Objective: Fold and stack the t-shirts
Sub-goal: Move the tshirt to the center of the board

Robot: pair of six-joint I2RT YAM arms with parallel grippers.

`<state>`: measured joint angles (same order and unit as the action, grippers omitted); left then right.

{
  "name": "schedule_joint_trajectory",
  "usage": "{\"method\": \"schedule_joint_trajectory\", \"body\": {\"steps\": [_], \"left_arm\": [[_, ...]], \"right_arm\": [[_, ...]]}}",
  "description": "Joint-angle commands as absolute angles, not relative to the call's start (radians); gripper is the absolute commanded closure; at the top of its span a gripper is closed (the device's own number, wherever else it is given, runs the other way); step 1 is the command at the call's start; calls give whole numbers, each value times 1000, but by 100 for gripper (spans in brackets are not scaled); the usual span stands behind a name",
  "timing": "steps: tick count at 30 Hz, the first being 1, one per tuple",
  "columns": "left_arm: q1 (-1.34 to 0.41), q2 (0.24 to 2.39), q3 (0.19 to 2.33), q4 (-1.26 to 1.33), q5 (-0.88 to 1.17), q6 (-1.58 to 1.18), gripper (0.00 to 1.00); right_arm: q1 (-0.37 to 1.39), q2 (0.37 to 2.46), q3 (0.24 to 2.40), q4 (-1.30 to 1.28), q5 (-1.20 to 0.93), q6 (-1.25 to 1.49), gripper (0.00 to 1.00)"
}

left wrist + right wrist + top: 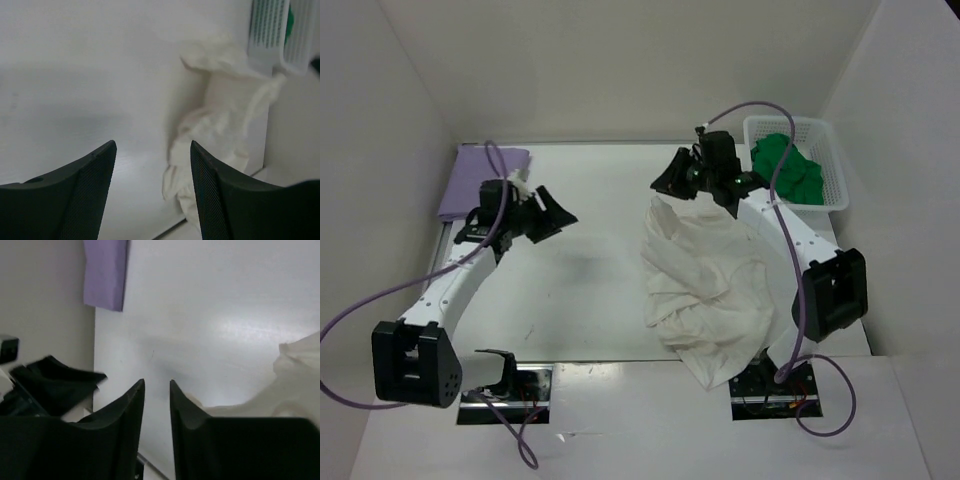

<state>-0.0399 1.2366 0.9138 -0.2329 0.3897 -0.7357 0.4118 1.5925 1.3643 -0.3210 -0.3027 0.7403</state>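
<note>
The cream-white t-shirt (710,290) lies crumpled on the right half of the table; it also shows in the left wrist view (215,130) and the right wrist view (300,375). The lavender t-shirt (480,180) lies folded flat at the far left corner, also seen in the right wrist view (105,272). The green t-shirt (790,165) sits bunched in the basket. My left gripper (545,215) (152,147) is wide open and empty above bare table. My right gripper (675,180) (156,387) hovers just past the cream shirt's far edge, jaws a narrow gap apart with nothing between them.
A white plastic lattice basket (835,160) stands at the far right corner, its wall showing in the left wrist view (272,30). White walls enclose the table on the left, back and right. Purple cables trail from both arms.
</note>
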Motion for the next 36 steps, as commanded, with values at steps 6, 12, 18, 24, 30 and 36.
{"method": "schedule_joint_trajectory", "body": {"steps": [6,12,18,24,30,36], "left_arm": [[-586,1336,965,-172,235,-784,32],[-741,1511,1074,-185,195,-818,24],[-732,1485,988,-192,21,-880,14],[-657,1626,969,-120,79,-878,9],[-635,1727,991,-17,115,-888,42],[-514,1672,1009,-29,184,-888,93]], "right_arm": [[407,1611,1537,-411,-66,641,46],[336,1413,1119,-388,-75,661,93],[302,1138,865,-431,-75,729,61],[291,1072,687,-420,-104,834,48],[291,1015,675,-408,-104,853,47],[291,956,638,-417,-104,865,47]]}}
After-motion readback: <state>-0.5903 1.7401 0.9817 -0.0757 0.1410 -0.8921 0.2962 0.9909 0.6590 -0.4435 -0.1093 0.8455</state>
